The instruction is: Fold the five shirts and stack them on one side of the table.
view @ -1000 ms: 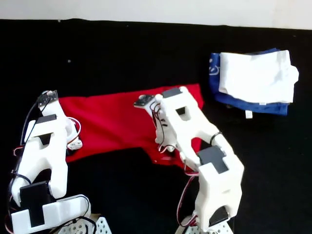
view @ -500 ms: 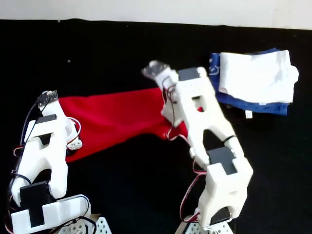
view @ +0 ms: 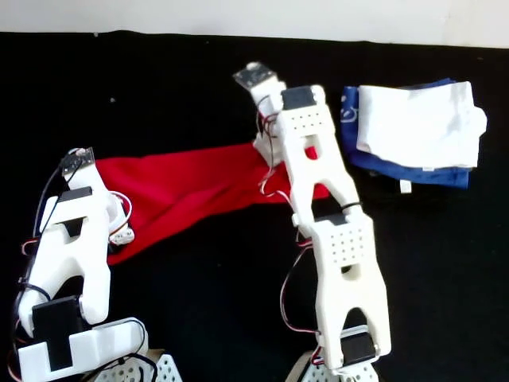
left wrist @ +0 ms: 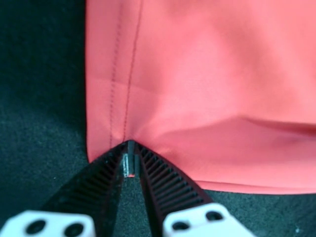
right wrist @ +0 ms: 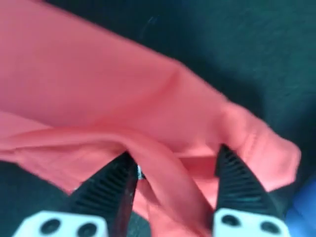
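Black cloth covers the whole table [view: 159,95], with a strip of pale wall [view: 238,16] along the 12 o'clock edge in the high view. The red shirt [view: 183,187] lies pretty much dead centre, pulled into a long band that runs from about 9 o'clock toward 1 o'clock, wider at the 9 o'clock end and bunched narrow at the other. Over at 2 o'clock there's a folded stack, a white shirt [view: 417,123] sitting on a blue shirt [view: 425,175], just a small gap from the red one.

The left arm [view: 71,239] sits around 8 o'clock, and from above its body hides what the fingers are doing. The wrist camera sorts that out: the left gripper [left wrist: 129,160] has its jaws pressed together right on the stitched hem of the red shirt [left wrist: 207,98], pinching the edge where the fabric meets the black cloth.

The right arm [view: 318,159] is stretched from 6 o'clock up toward 12, lying over the narrow end of the shirt. Again the top view doesn't show the fingers. In its own wrist view the right gripper [right wrist: 173,158] has its jaws standing wide apart, with a raised fold of red shirt [right wrist: 98,89] running through the gap. Whether either finger actually presses the fabric, I can't tell.
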You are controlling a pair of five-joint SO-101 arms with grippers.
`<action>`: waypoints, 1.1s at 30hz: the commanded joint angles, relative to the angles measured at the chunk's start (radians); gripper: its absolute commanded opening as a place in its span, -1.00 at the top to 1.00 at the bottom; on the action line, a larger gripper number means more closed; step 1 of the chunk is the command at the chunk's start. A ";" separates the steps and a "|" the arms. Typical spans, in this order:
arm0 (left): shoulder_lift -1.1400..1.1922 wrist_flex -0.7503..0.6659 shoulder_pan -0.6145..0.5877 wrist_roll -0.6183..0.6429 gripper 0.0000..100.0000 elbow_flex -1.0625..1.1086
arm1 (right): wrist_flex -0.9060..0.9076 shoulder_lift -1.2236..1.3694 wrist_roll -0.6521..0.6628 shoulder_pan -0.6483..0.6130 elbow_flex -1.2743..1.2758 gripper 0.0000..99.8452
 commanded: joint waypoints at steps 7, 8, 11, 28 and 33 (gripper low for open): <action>-0.001 -0.006 0.007 0.002 0.98 0.012 | 0.177 0.022 -0.126 0.081 -0.394 0.55; -0.001 -0.006 0.007 0.002 0.98 0.012 | 0.189 0.021 -0.126 0.079 -0.410 0.55; -0.001 -0.006 0.007 0.002 0.98 0.012 | 0.193 0.019 -0.126 0.077 -0.430 0.55; -0.001 -0.006 0.007 0.002 0.98 0.012 | 0.173 -0.334 -0.129 -0.131 0.343 0.99; -0.001 -0.006 0.007 0.002 0.98 0.012 | 0.038 -0.331 -0.130 -0.136 0.392 0.99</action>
